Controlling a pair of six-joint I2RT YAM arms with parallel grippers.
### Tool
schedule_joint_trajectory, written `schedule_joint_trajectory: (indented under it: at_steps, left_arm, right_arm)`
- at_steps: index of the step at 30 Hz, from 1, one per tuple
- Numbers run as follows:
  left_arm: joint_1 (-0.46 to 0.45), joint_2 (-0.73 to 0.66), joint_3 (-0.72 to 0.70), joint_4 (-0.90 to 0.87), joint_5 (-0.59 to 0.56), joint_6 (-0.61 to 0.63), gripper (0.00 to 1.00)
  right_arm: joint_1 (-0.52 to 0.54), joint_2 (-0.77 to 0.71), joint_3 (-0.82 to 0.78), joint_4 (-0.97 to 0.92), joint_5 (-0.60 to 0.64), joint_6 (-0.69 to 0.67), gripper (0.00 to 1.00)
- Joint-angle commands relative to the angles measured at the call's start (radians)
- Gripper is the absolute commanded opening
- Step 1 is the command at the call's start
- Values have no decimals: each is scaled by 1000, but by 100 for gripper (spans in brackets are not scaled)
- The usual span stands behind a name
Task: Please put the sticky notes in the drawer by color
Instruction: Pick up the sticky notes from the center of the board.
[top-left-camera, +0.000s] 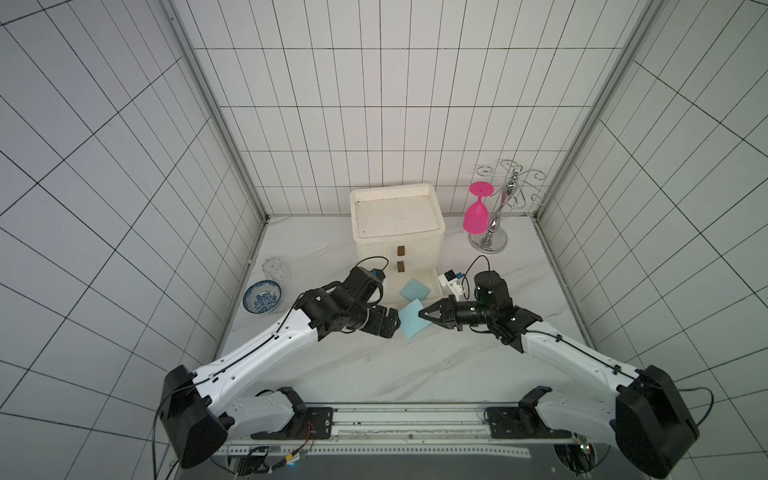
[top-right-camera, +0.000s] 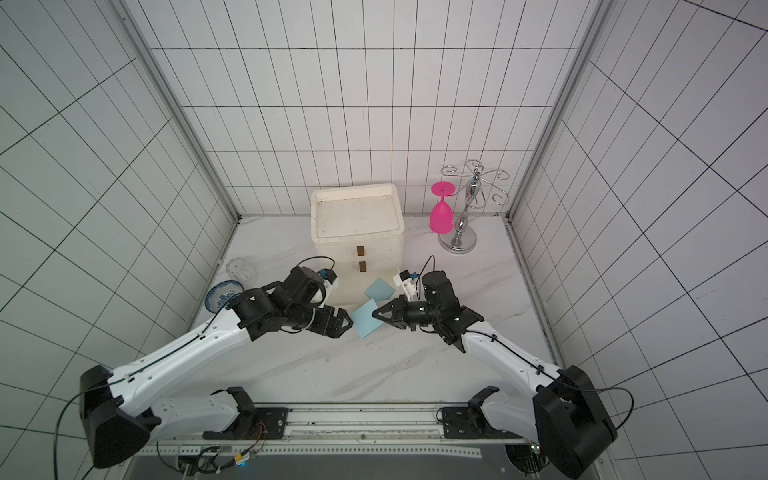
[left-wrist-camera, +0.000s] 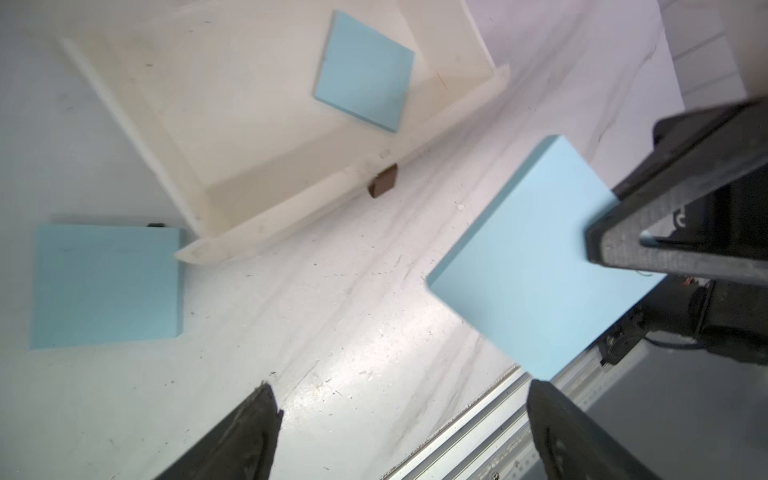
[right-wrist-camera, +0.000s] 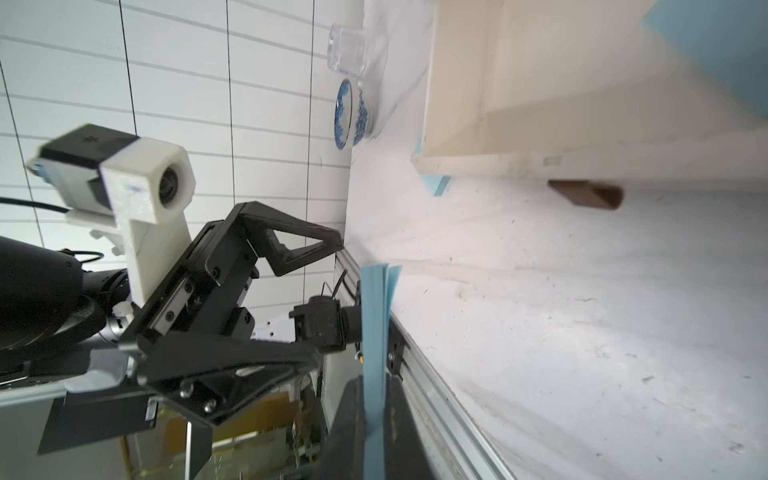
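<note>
The off-white drawer chest (top-left-camera: 397, 224) stands at the back, and its bottom drawer (left-wrist-camera: 291, 208) is pulled out. One light blue sticky-note pad (top-left-camera: 414, 289) (left-wrist-camera: 365, 70) lies inside that drawer. My right gripper (top-left-camera: 420, 313) (right-wrist-camera: 376, 399) is shut on the edge of a second light blue pad (top-left-camera: 413, 319) (left-wrist-camera: 536, 257), holding it above the table just in front of the drawer. My left gripper (top-left-camera: 397, 322) (left-wrist-camera: 403, 386) is open beside the held pad, with nothing between its fingers. A third blue pad (left-wrist-camera: 106, 286) lies on the table by the drawer's corner. My left arm hides it in both top views.
A blue-and-white bowl (top-left-camera: 262, 296) and a clear glass (top-left-camera: 274, 269) sit by the left wall. A pink goblet (top-left-camera: 477, 212) hangs upside down on a chrome rack (top-left-camera: 494, 232) at the back right. The metal rail (top-left-camera: 411, 415) runs along the table's front edge.
</note>
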Motion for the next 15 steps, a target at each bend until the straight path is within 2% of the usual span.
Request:
schedule_joint_trajectory:
  at_steps: [1,7,15]
  left_arm:
    - [143,-67,-70,71,129,-71,95]
    - [347,-126,-179,152,206,-118,95]
    - [495,-34,-211,160,340,-93,95]
  right_arm:
    - [-20,-12,95,-92,164,-64,1]
    - [-17,58,150,-58,350,-72,0]
    - [7,190,229,-39,494,-129,0]
